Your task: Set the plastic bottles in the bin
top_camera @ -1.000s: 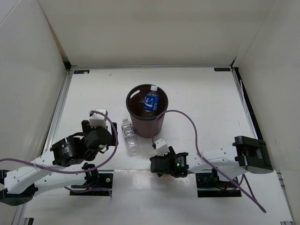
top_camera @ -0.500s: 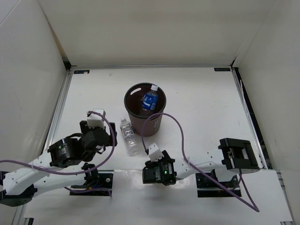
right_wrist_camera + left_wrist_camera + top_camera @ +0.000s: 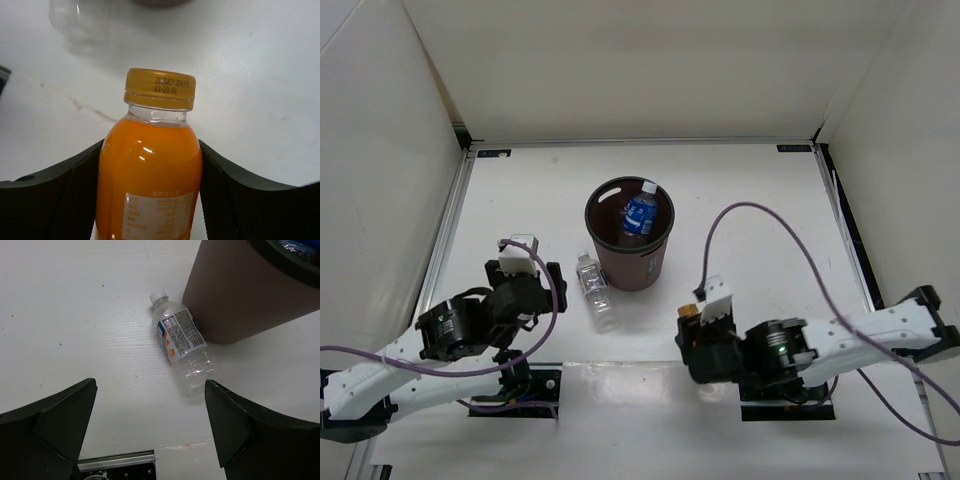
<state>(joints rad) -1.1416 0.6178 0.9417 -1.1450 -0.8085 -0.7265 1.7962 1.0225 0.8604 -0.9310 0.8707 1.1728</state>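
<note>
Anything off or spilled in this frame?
Nothing spilled or damaged. One clear bottle lies on its side on the table, right beside the foot of the bin and outside it. The blue-label bottle inside leans with its cap up at the rim rather than lying flat.

The gold cap [image 3: 159, 87] of the orange bottle [image 3: 150, 160] carries two lines of dark stamped code: the lower reads roughly 03-28-06, the upper is too blurred to make out. Its pale label shows only faint, unreadable characters. The clear bottle [image 3: 182, 347] has a white panel of dense print too small to read, as is the blue-labelled bottle [image 3: 639, 215] in the bin [image 3: 632, 268]
</note>
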